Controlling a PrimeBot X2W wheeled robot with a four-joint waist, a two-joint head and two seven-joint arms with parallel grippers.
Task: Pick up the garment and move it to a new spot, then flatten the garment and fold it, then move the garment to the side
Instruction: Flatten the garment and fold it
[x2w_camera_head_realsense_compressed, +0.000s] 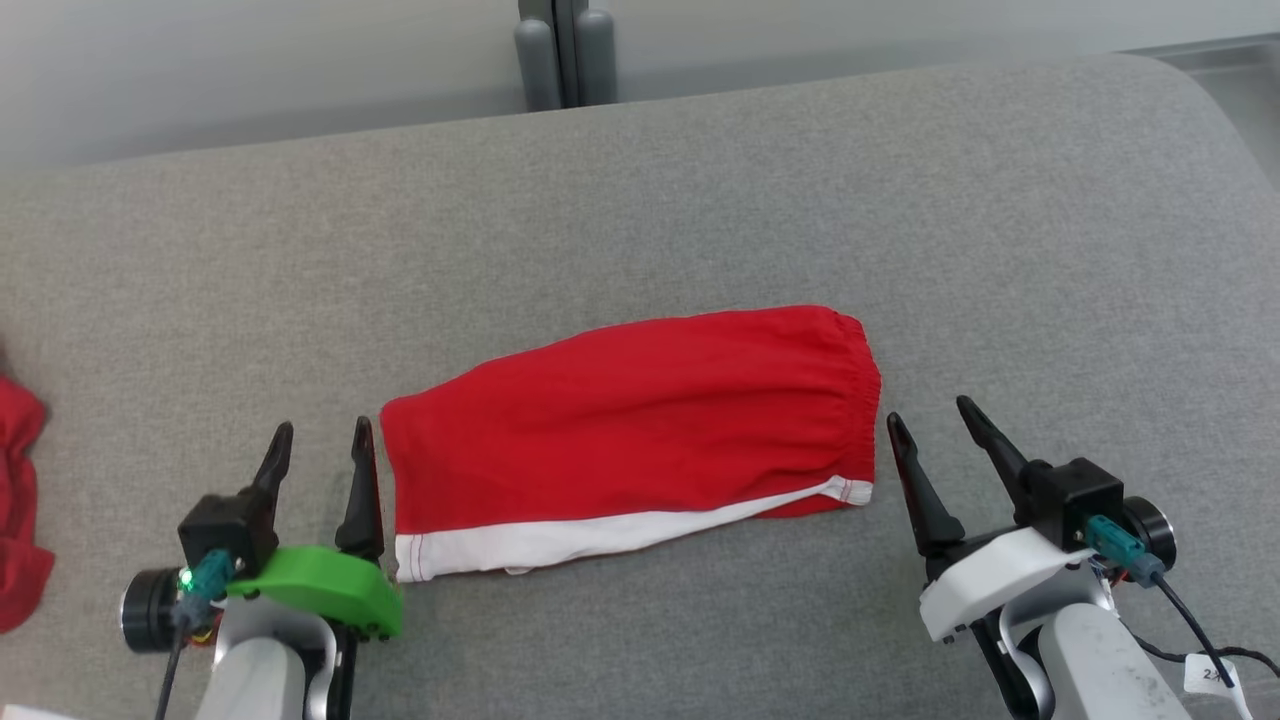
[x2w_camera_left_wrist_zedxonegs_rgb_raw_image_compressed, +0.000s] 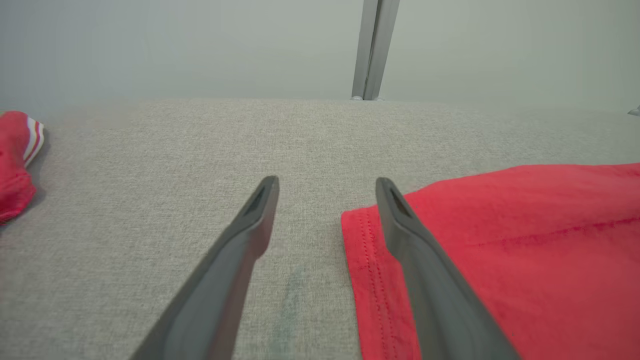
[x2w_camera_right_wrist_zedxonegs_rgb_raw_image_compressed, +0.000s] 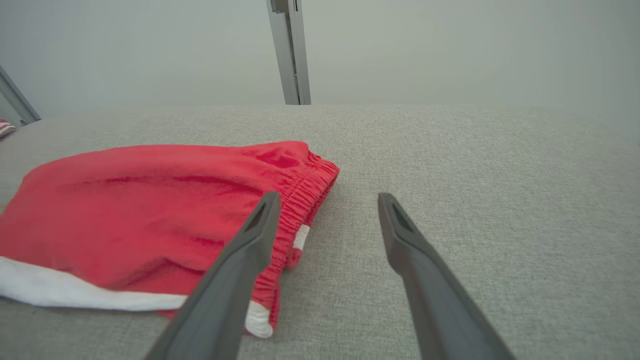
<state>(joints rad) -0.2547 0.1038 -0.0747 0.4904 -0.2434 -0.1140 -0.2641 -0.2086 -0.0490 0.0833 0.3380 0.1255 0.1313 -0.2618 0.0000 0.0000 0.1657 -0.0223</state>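
Observation:
The garment is a pair of red shorts with a white stripe along the near edge, folded in half and lying flat on the grey cushion. Its hem end points left and its elastic waistband right. My left gripper stands open just left of the hem, nothing between its fingers. In the left wrist view the garment lies beside the left gripper. My right gripper stands open just right of the waistband. In the right wrist view the garment lies to the left of the right gripper.
Another red piece of cloth lies bunched at the cushion's far left, also seen as red cloth with white stripes. A grey post rises behind the cushion's far edge. The cushion's rounded corner is at the upper right.

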